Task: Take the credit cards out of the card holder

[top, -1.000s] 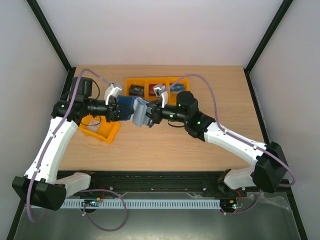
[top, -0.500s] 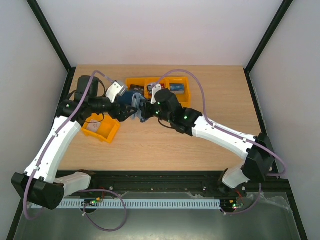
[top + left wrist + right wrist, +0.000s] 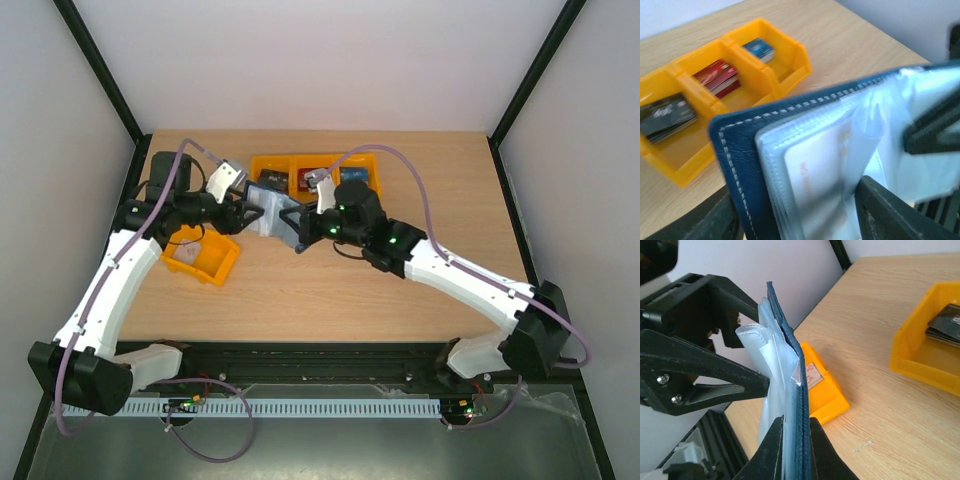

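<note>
The small dark navy folding card holder (image 3: 268, 212) is being held high above the middle of the wooden table (image 3: 400, 300), clamped in the right gripper (image 3: 796, 447), probably so that its clear sleeves (image 3: 875, 130) are being offered to the parted jaws of the left gripper (image 3: 762, 347).

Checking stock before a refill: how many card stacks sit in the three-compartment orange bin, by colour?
Black stack: 1
Red stack: 1
Blue stack: 1
Total: 3

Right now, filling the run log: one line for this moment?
right hand: shut on card holder | left hand: open at sleeves | white card: in sleeve
</note>
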`<state>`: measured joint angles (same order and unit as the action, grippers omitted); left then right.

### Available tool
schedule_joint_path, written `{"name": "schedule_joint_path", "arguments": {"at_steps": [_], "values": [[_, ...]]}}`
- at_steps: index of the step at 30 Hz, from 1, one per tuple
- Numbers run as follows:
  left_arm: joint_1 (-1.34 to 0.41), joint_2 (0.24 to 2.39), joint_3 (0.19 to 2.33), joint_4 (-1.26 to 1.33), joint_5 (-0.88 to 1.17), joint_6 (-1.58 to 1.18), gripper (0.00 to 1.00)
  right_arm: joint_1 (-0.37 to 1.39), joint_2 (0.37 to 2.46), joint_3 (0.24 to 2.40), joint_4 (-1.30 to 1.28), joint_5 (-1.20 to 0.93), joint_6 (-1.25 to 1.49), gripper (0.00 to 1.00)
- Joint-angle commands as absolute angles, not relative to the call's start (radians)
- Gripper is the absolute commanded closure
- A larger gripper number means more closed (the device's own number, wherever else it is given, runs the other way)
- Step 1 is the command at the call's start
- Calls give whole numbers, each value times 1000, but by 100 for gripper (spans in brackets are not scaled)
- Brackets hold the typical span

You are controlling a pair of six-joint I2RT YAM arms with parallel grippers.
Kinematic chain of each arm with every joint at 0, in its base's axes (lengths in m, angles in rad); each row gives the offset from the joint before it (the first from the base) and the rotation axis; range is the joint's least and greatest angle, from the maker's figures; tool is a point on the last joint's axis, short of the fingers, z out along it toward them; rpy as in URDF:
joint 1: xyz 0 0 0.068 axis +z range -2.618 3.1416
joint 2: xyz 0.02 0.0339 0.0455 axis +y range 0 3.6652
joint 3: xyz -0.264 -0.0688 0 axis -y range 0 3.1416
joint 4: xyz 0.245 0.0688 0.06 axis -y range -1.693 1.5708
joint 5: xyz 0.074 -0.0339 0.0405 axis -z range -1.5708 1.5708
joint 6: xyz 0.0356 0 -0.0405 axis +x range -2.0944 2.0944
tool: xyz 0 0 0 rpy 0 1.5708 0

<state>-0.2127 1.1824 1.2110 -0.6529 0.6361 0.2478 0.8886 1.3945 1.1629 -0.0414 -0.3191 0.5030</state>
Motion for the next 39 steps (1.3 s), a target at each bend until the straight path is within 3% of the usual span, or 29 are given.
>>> {"name": "schedule_joint_path", "arguments": {"at_steps": [1, 6, 10, 17, 20, 22, 23, 25, 27, 29, 32, 33, 35, 37, 39], "values": [[-196, 1164, 1239, -733, 836, 311, 44, 829, 1308, 1129, 87, -522, 457, 98], [-130, 1145, 1276, -823, 1012, 388, 38, 764, 1266, 1072, 135, -657, 459, 98], [-101, 1138, 1297, -881, 1075, 439, 38, 752, 1258, 1063, 165, -764, 435, 98], [-151, 1132, 1271, -848, 1047, 379, 36, 753, 1289, 1066, 245, -855, 485, 98], [-165, 1139, 1257, -799, 997, 321, 51, 753, 1310, 1054, 309, -933, 511, 98], [-163, 1139, 1255, -792, 984, 320, 79, 752, 1302, 1038, 351, -975, 517, 98], [-163, 1138, 1256, -794, 986, 320, 88, 752, 1291, 1033, 350, -976, 501, 98], [-160, 1134, 1258, -806, 1004, 329, 95, 747, 1268, 1026, 297, -918, 450, 96], [-159, 1128, 1255, -799, 985, 303, 97, 725, 1256, 1034, 208, -812, 420, 81], [-160, 1119, 1243, -757, 863, 231, 98, 689, 1252, 1047, 85, -651, 432, 61], [-183, 1110, 1224, -697, 504, 158, 98, 668, 1271, 1100, -136, -225, 421, 53], [-202, 1109, 1215, -678, 351, 154, 98, 669, 1288, 1123, -198, -61, 411, 54], [-253, 1108, 1187, -630, 81, 173, 98, 675, 1319, 1172, -284, 43, 391, 62], [-285, 1115, 1170, -603, -87, 195, 98, 719, 1317, 1179, -261, 16, 357, 68], [-289, 1120, 1176, -610, -39, 192, 98, 789, 1294, 1139, -135, -172, 305, 72]]}}
